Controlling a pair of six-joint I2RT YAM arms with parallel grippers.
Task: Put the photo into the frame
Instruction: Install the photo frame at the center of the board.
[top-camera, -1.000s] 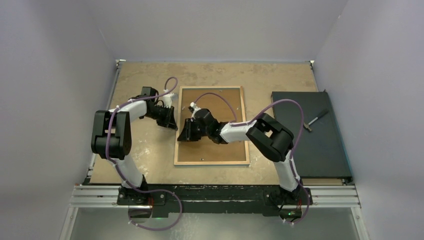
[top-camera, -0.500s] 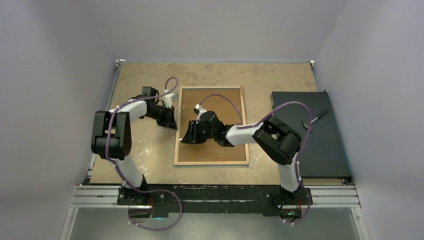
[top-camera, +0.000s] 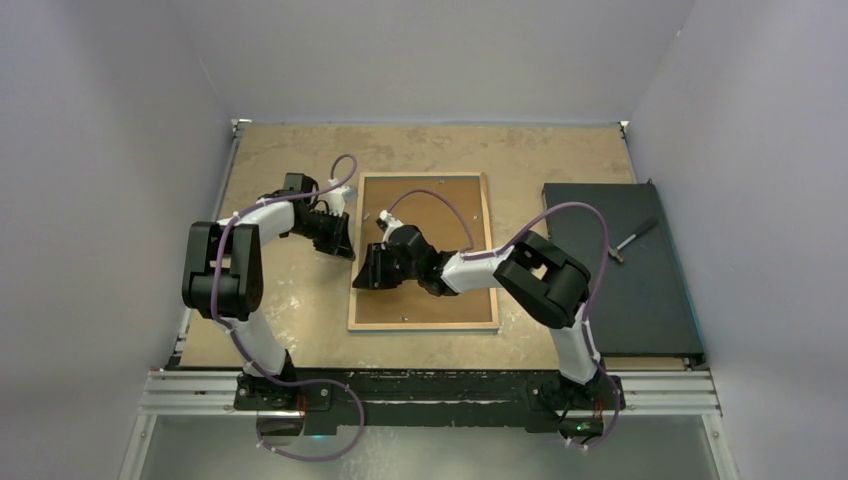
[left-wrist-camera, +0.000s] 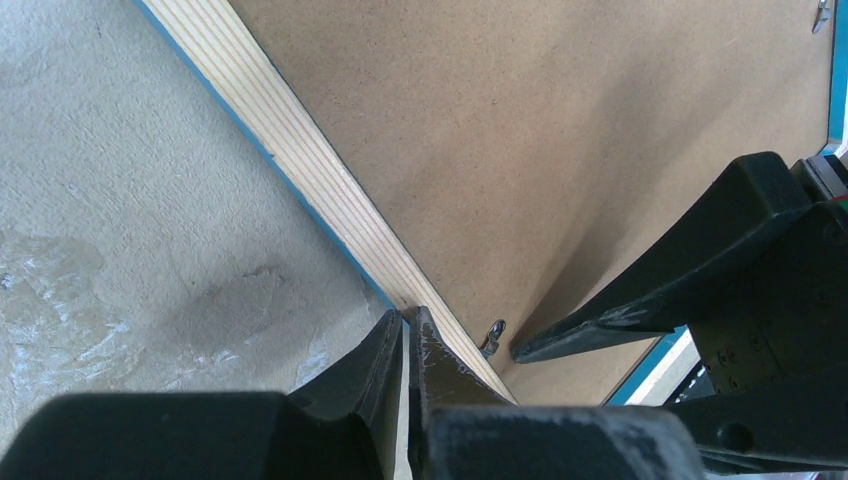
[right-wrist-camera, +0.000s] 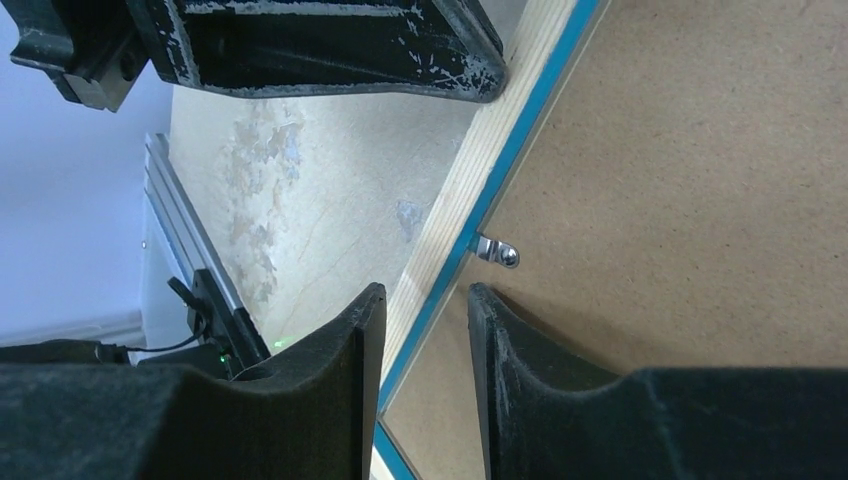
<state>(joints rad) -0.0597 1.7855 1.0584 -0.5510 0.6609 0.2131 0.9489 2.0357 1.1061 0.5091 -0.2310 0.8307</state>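
Observation:
The frame (top-camera: 423, 326) lies face down on the table, light wood rim up, with the brown backing board (top-camera: 445, 300) set inside it. The photo is hidden. My left gripper (top-camera: 345, 250) is shut, and its tips (left-wrist-camera: 407, 318) rest on the frame's left wood rim (left-wrist-camera: 290, 130). My right gripper (top-camera: 364, 276) is open just in front of it. It straddles the rim (right-wrist-camera: 470, 190): one finger is over the rim's outer side, the other over the backing board (right-wrist-camera: 700, 200). A small metal tab (right-wrist-camera: 497, 250) sits just beyond its fingertips.
A black mat (top-camera: 620, 290) lies at the right of the table with a small metal tool (top-camera: 628, 240) on it. Grey walls close in on the left, right and back. The arm bases stand on a rail (top-camera: 430, 385) at the near edge.
My right arm swung a little to the right and came back, its gripper staying at the frame's left rim. The left arm has not moved.

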